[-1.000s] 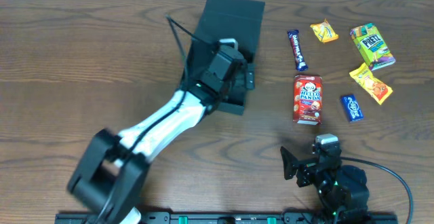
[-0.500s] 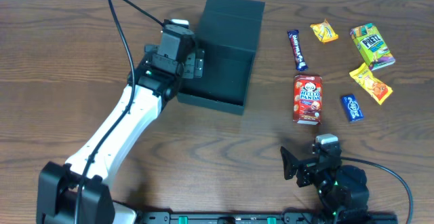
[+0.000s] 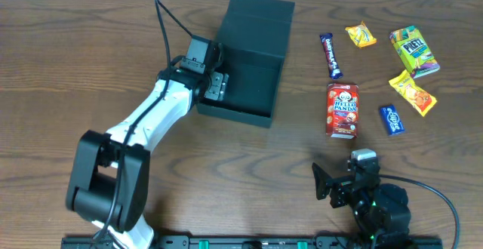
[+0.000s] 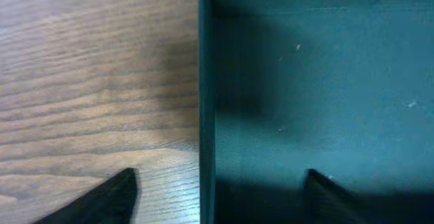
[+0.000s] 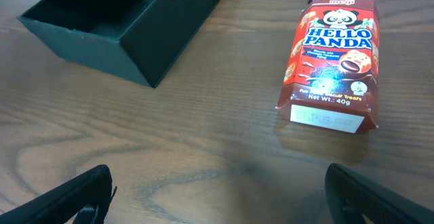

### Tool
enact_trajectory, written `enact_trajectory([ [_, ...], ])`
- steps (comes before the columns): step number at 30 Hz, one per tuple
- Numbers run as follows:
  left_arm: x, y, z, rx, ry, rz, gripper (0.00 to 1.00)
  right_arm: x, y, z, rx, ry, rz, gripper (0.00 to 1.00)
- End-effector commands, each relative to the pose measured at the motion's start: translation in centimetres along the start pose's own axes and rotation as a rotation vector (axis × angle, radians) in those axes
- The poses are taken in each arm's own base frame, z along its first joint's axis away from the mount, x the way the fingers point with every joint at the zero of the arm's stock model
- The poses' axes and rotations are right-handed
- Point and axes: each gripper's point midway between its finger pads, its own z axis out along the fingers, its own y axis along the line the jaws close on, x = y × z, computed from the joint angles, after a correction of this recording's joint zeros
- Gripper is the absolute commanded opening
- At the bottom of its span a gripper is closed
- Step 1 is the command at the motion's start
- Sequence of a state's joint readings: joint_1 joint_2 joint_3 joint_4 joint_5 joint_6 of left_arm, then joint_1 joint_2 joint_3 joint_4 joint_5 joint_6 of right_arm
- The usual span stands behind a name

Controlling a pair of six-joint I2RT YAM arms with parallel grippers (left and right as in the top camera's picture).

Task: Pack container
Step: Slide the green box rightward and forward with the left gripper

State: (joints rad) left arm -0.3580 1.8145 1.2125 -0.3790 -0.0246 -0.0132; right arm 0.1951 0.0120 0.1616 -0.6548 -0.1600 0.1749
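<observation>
Wooden tabletop (image 3: 75,53): left gripper (image 4: 220,180) straddles the container's (image 3: 260,34) wall, unclenched, seemingly bracing it; next, the left gripper must grip the wall and turn the container straight.

Robot lab: arms (image 3: 151,117), wooden table (image 3: 60,68)

Container (image 3: 256,30) wall within left pincer (image 4: 220,183) gap

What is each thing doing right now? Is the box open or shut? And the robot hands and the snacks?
container: open, lid flap back, nothing visible inside.
left gripper: open, one finger on each side of the container's side wall.
right gripper: open, holding nothing.
Hello Panda box: lying flat on the table, outside the container.
Pretz box: lying flat, outside the container.
</observation>
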Motion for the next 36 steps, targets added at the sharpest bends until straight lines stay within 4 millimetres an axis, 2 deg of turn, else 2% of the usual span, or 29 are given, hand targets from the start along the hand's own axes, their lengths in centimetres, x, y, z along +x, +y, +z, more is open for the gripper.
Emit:
enact_trajectory([
  [1,0.8,0.2,1.1,0.006,0.034,-0.019,0.61,0.1,0.2,0.0,-0.010,0.000,-0.016,0.99],
  [4,0.9,0.2,1.2,0.005,0.038,-0.049,0.33,0.1,0.2,0.0,-0.010,0.000,-0.016,0.99],
  [11,0.9,0.2,1.2,0.003,0.040,-0.126,0.06,0.1,0.2,0.0,-0.010,0.000,-0.016,0.99],
  [22,1.5,0.2,1.2,-0.001,0.062,-0.307,0.06,0.1,0.2,0.0,-0.010,0.000,-0.016,0.99],
  [33,2.2,0.2,1.1,-0.010,0.092,-0.353,0.06,0.1,0.2,0.0,-0.010,0.000,-0.016,0.99],
  [34,2.2,0.2,1.1,-0.010,0.092,-0.354,0.23,0.1,0.2,0.0,-0.010,0.000,-0.016,0.99],
  [35,2.2,0.2,1.1,-0.010,0.091,-0.354,0.52,0.1,0.2,0.0,-0.010,0.000,-0.016,0.99],
  [36,2.2,0.2,1.1,-0.010,0.091,-0.354,0.90,0.1,0.2,0.0,-0.010,0.000,-0.016,0.99],
])
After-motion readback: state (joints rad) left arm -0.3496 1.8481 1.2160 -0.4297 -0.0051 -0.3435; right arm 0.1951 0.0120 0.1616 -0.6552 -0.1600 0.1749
